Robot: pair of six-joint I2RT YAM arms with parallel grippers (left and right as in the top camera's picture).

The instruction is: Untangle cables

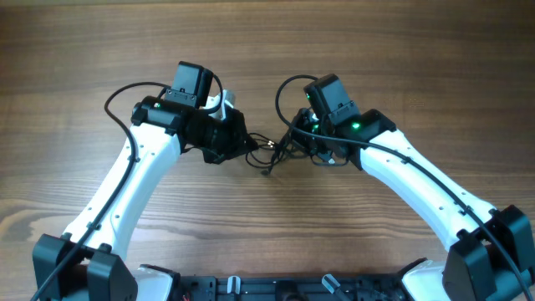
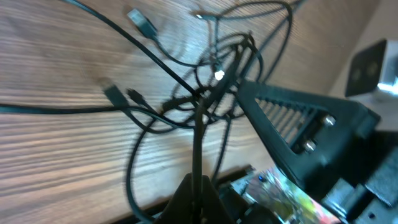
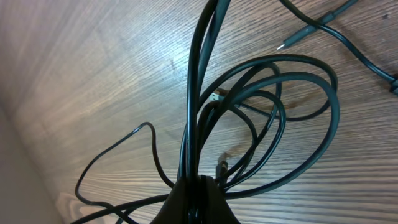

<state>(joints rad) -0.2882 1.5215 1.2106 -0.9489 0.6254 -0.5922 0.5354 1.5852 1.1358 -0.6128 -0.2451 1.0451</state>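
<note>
A small tangle of thin dark cables (image 1: 272, 149) hangs above the wood table between my two grippers. My left gripper (image 1: 247, 144) is at the tangle's left side; in the left wrist view its fingers (image 2: 200, 186) are shut on one strand of the cables (image 2: 198, 124), which runs up into the knot. My right gripper (image 1: 303, 140) is at the tangle's right side; in the right wrist view its fingers (image 3: 198, 185) are shut on a bundle of cable strands (image 3: 199, 93) that loop out over the table. Small plug ends show in both wrist views.
The wooden table (image 1: 267, 50) stretches all round. Thicker black arm wires arc over each arm (image 1: 125, 92) (image 1: 284, 88). The right arm's black gripper body (image 2: 298, 118) fills the right of the left wrist view. The robot bases stand at the front edge.
</note>
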